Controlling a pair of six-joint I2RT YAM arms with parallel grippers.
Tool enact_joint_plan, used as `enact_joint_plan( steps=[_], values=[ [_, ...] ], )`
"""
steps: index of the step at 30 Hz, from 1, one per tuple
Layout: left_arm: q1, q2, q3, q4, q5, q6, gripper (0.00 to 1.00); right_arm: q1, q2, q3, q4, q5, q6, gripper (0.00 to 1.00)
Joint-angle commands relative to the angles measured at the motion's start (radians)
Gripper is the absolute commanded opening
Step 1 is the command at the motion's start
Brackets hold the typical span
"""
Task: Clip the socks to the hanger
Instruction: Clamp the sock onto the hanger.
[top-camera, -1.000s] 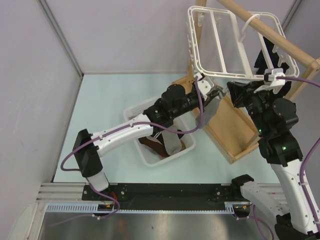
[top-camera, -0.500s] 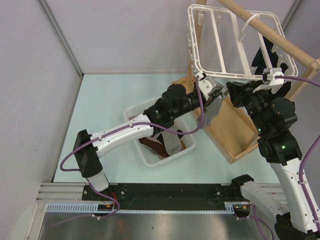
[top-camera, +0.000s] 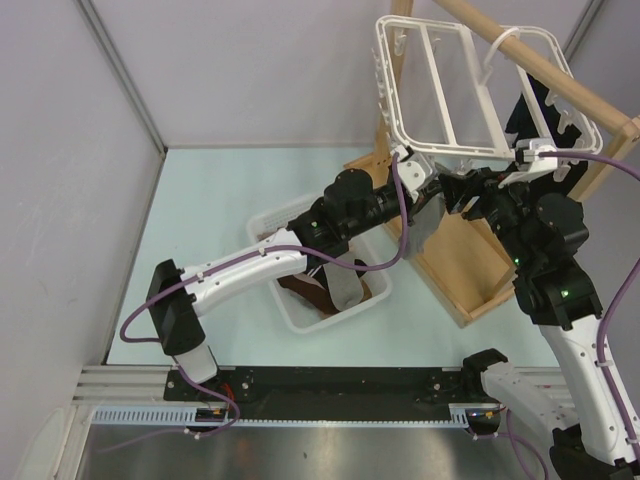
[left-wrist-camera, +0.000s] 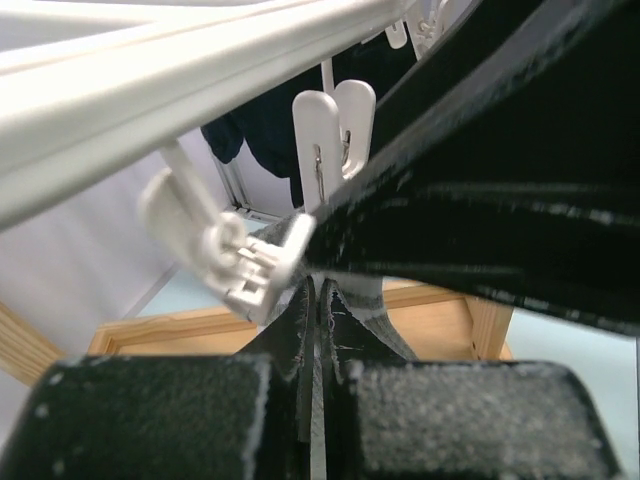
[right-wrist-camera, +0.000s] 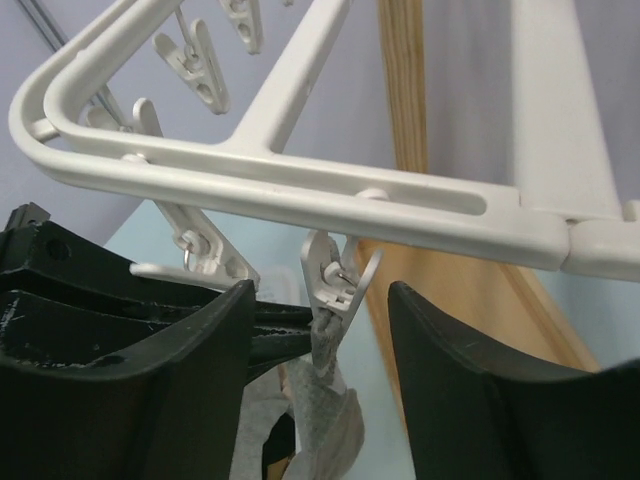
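Right wrist view: my right gripper (right-wrist-camera: 320, 292) stands parted, pads (right-wrist-camera: 470, 380) either side of a white clip (right-wrist-camera: 333, 268), neither visibly pressing it. Clip mouth sits on the top edge of the grey sock (right-wrist-camera: 328, 400), which hangs between and below those fingers. My left gripper (left-wrist-camera: 316, 305) is clamped on the same sock just under the clip, fabric pinched flat between the fingers (left-wrist-camera: 150, 420)

Doing this step well, my read: bite looks made but shallow, only the sock's edge is in the mouth. So left lets go only once the clip is seen carrying the fabric, and no downward tug before that. Right backs straight off the clip, no sideways sweep: a second clip (right-wrist-camera: 210, 258) hangs just above one pad and the hanger (right-wrist-camera: 300, 190) bar runs close over both fingertips. Frame is probably free to swing, so a knock could shake the sock out. Then left opens and drops down and away

Further out: a dark sock (left-wrist-camera: 265, 135) is already clipped beyond the left fingers. Hanger hangs off a wooden rack (top-camera: 470, 270), its base below my right fingers. White basket (top-camera: 300, 318) sits under my left forearm with brown and grey socks (top-camera: 325, 295) in it

Surface: pale green table (top-camera: 210, 220), matte. Room: plain lilac wall panels (top-camera: 60, 150) left and behind, metal posts at the seams
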Motion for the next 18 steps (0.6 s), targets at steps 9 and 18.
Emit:
enact_joint_plan(
  steps=[9, 18],
  values=[
    [-0.008, -0.080, -0.076, 0.105, -0.002, -0.004, 0.66, 0.002, -0.015, -0.003, -0.003, -0.005, -0.003, 0.63],
    [-0.003, -0.143, -0.210, 0.263, -0.065, 0.013, 0.86, 0.002, -0.014, -0.003, -0.003, 0.006, 0.005, 0.63]
  ],
)
